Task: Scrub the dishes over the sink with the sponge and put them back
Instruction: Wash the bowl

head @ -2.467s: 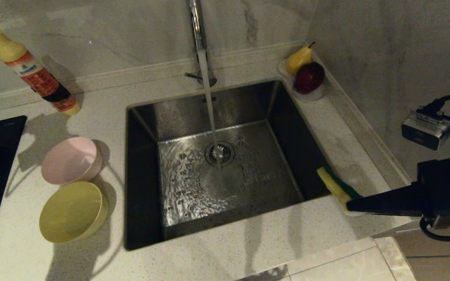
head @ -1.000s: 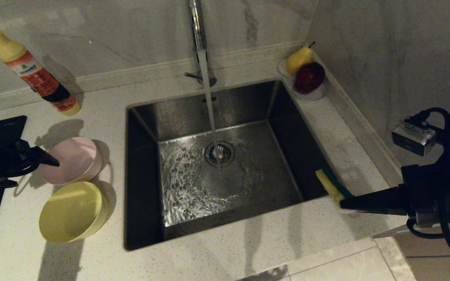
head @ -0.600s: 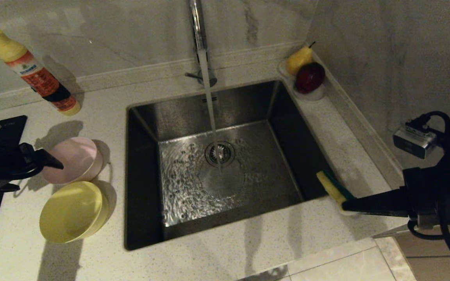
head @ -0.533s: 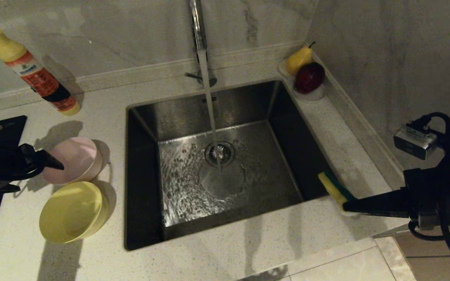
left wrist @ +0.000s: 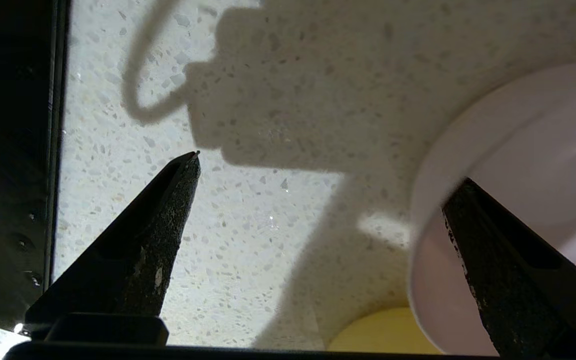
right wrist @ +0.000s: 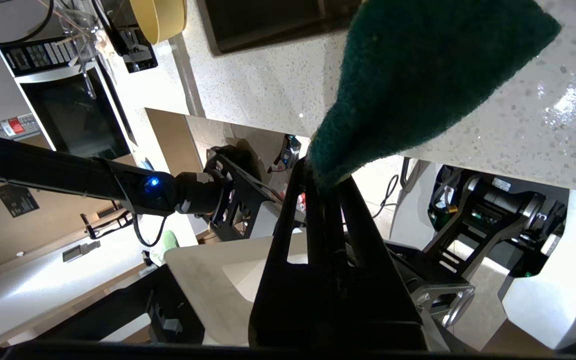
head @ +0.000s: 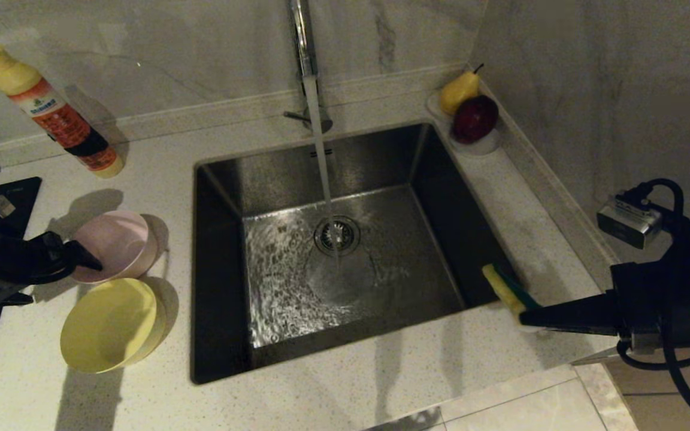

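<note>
i had the left gripper [left wrist: 320, 170] spread wide at the pink bowl [head: 114, 245], one finger over its rim, the other over the counter [head: 141, 179]. right gripper [head: 524, 316] pinched the sponge [head: 504, 288] at the sink [head: 333, 251] corner. yellow bowl [head: 108, 326] sat just beside the pink one.

head: dim, warm cast; hard shadows fall toward the viewer on the worktop [head: 345, 383]
sink [head: 345, 269]: glare on rippling water
left wrist: sharp arm shadow on worktop; pink bowl [left wrist: 518, 200] rim slightly blurred
right wrist: bright, sponge [right wrist: 418, 75] close, soft-focus
</note>
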